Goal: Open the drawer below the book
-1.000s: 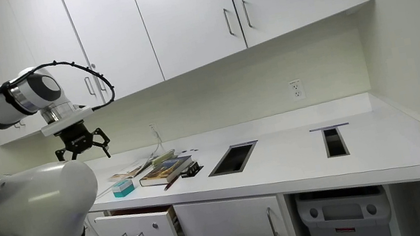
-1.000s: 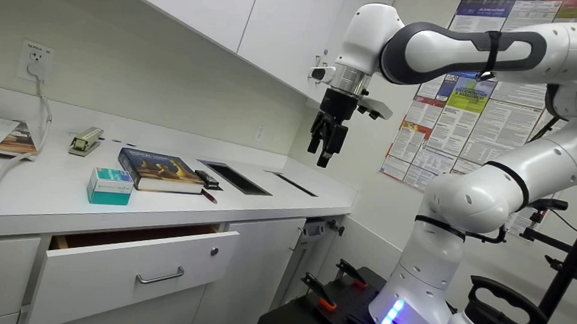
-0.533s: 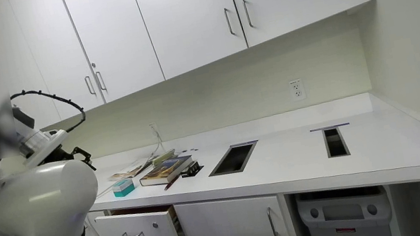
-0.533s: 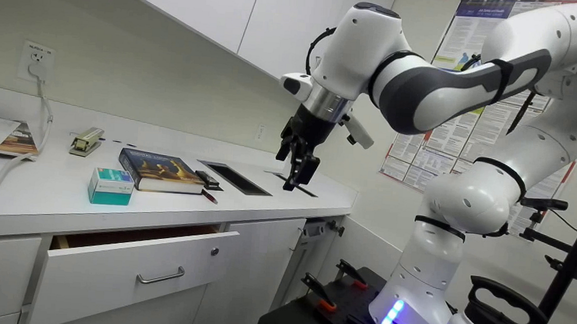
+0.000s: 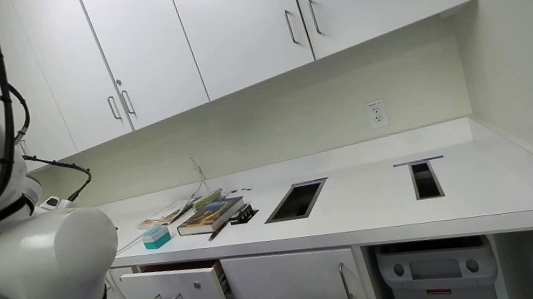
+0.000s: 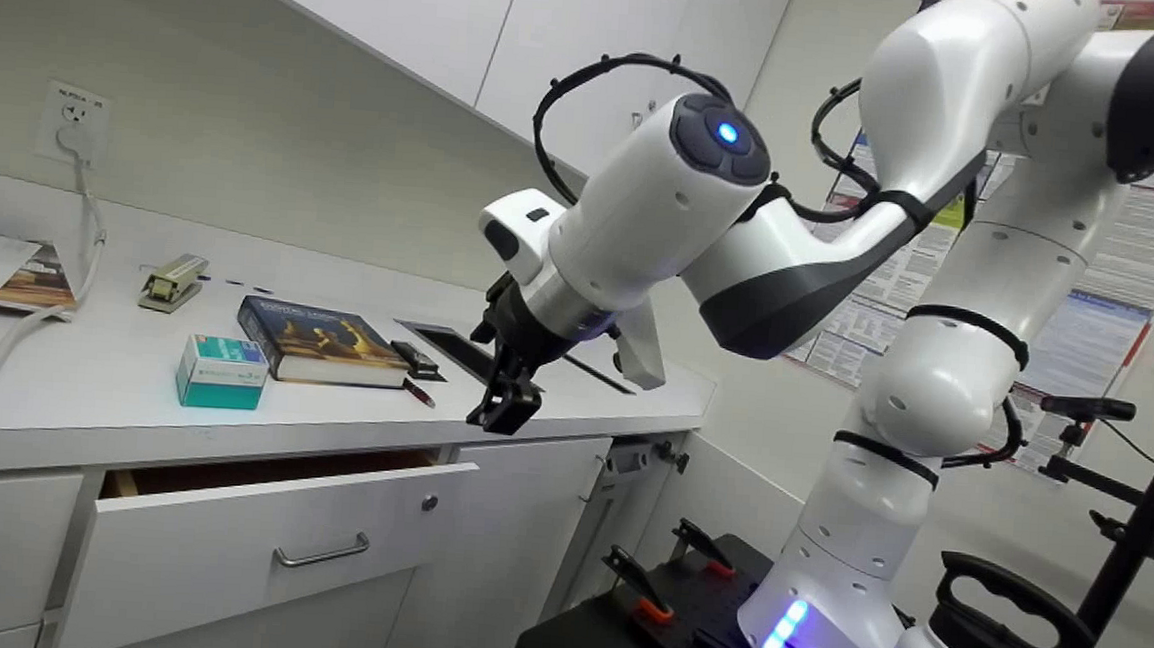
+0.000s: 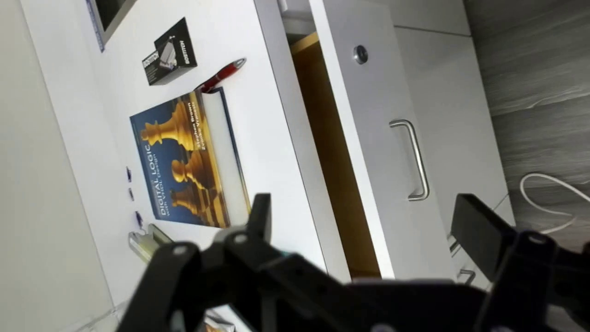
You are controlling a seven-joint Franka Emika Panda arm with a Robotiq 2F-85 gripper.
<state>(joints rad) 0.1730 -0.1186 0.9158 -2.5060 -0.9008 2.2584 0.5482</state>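
One drawer (image 6: 232, 561), ajar — lower than the pincer (image 7: 365, 206), apart

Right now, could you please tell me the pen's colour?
The pen is mainly red, clearest in the wrist view.

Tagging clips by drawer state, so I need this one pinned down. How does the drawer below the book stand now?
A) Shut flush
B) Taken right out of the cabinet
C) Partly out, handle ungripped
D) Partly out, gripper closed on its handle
C: the drawer juts out with its wooden inside showing, while the gripper is open and apart from the handle.
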